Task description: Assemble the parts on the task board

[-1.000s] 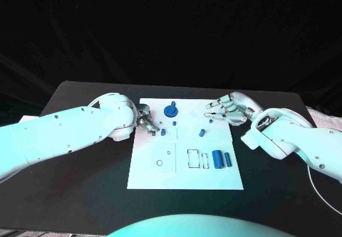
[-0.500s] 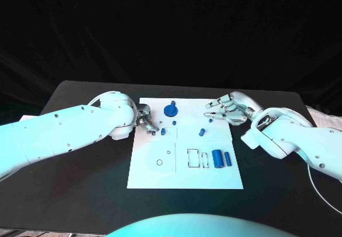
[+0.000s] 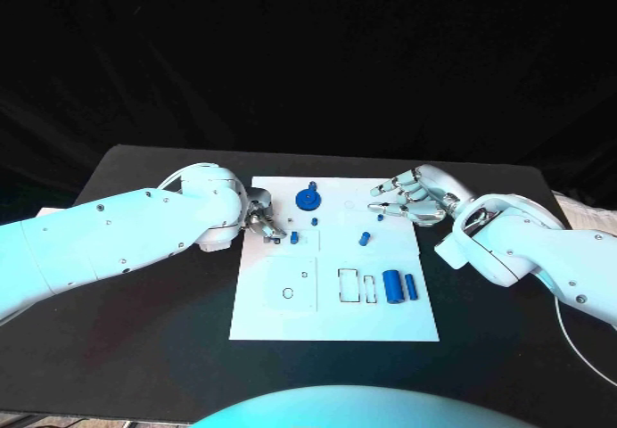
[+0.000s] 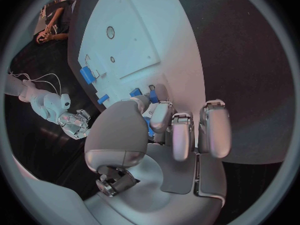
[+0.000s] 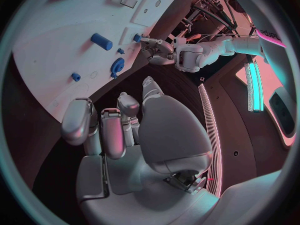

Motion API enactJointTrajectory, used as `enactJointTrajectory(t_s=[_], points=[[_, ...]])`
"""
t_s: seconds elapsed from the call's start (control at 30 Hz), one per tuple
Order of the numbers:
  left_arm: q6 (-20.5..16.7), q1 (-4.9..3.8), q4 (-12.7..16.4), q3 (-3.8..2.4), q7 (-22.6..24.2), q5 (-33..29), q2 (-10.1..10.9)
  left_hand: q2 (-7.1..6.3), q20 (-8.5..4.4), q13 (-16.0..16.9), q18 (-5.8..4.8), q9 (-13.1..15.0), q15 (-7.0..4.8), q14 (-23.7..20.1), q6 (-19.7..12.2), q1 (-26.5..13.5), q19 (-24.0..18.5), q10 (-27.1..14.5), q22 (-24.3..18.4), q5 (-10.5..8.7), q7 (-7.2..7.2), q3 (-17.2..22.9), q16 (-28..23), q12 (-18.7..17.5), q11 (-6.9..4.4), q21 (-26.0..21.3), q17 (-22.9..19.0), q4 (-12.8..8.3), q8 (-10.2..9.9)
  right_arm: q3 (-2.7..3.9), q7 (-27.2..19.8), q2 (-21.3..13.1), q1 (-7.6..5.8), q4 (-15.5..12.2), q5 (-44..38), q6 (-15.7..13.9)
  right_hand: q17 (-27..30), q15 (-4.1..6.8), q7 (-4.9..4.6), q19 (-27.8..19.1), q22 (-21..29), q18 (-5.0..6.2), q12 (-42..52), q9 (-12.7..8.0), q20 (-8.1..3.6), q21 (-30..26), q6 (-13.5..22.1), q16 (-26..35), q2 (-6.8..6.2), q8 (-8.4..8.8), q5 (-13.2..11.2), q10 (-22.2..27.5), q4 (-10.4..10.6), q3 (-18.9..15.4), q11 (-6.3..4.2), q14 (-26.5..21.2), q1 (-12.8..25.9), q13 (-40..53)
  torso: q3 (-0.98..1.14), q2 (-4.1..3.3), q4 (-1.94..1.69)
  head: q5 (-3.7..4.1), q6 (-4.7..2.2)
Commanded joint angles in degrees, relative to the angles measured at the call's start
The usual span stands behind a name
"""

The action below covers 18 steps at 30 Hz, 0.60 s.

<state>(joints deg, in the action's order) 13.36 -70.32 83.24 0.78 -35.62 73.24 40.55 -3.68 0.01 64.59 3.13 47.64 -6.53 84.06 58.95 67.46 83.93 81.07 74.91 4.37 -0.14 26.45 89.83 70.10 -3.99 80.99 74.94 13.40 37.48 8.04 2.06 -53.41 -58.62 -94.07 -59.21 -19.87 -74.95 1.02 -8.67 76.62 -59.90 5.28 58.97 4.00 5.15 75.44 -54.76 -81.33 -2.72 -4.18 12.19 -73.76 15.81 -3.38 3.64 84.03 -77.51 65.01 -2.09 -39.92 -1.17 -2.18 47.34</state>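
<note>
Nothing has visibly moved since the earlier frames; both hands stay put over the far end of the task board [image 3: 273, 321]. Left hand [image 3: 264, 221] sits at the board's left edge, fingers [image 4: 182, 135] curled in beside a small blue part [image 3: 294, 238]; whether they pinch anything I cannot tell. Right hand [image 3: 409, 198] hovers at the right edge, fingers spread, empty. That part lies just right of the left hand, clearly the nearer one.

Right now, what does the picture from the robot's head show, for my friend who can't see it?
A white task board lies on a black table with small blue parts on it. The robot's left hand is at the board's left edge beside a small blue part, and its right hand hovers with spread fingers over the far right corner.
</note>
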Motion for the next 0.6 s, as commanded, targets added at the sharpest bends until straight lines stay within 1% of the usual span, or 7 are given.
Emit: enactJointTrajectory(t_s=[0.03,0.4,0.5,0.6], points=[[2.36,0.48,-0.06,0.43,-0.75,0.30,0.02,-0.13,0.09,0.09,-0.93,0.09,0.24,5.94,0.05,0.38,3.30,-0.32,8.17,-0.13,-0.54,6.56,0.17,-0.01,-0.01,-0.01,15.06,-6.68,0.20,0.00,-0.39,0.10,0.03,-0.04,-0.19,0.85,-1.31,-0.16,0.02,-0.32,0.05,0.50,-0.07,0.03,-0.02,-0.29,-0.06,0.19,0.27,0.13,0.35,0.37,0.07,-0.27,-0.03,3.01,0.52,0.00,0.02,-0.03,0.04,-0.05,0.01],[0.08,0.48,0.00,0.42,-0.25,-1.36,-0.24,-0.01,0.11,0.13,-0.94,0.11,0.25,5.94,0.14,0.28,3.32,-0.28,8.22,-0.06,-0.52,6.78,0.17,0.03,0.01,0.03,15.06,-6.73,0.23,0.00,-0.38,0.17,0.03,0.03,-0.19,0.90,-1.28,-0.16,0.02,-0.36,0.18,0.52,-0.07,0.03,-0.03,-0.37,-0.07,0.22,0.30,0.12,0.40,0.38,0.08,-0.36,-0.03,3.01,0.56,-0.02,0.02,0.00,0.06,0.01,0.02],[0.35,0.47,-0.12,0.41,-0.11,-1.63,-0.29,0.05,0.11,0.07,-0.94,0.12,0.26,5.94,0.16,0.17,3.32,-0.29,8.22,-0.05,-0.49,6.86,0.17,-0.01,0.02,0.02,15.06,-6.70,0.23,0.00,-0.38,0.18,0.03,0.04,-0.18,0.92,-1.28,-0.16,0.02,-0.36,0.18,0.52,-0.07,0.03,-0.03,-0.37,-0.07,0.22,0.30,0.12,0.40,0.38,0.08,-0.36,-0.03,3.01,0.56,-0.02,0.02,-0.03,0.09,0.01,0.05],[1.59,0.46,-0.24,0.40,0.08,-1.99,-0.30,0.04,0.12,0.04,-0.94,0.12,0.26,5.94,0.16,0.15,3.31,-0.30,8.20,-0.06,-0.49,6.86,0.17,-0.03,0.03,0.00,15.06,-6.70,0.23,0.00,-0.38,0.20,0.03,0.08,-0.18,0.93,-1.28,-0.16,0.02,-0.36,0.18,0.52,-0.07,0.03,-0.03,-0.37,-0.07,0.22,0.30,0.12,0.40,0.38,0.08,-0.36,-0.03,3.01,0.56,-0.02,0.03,-0.01,0.09,0.05,0.07]])
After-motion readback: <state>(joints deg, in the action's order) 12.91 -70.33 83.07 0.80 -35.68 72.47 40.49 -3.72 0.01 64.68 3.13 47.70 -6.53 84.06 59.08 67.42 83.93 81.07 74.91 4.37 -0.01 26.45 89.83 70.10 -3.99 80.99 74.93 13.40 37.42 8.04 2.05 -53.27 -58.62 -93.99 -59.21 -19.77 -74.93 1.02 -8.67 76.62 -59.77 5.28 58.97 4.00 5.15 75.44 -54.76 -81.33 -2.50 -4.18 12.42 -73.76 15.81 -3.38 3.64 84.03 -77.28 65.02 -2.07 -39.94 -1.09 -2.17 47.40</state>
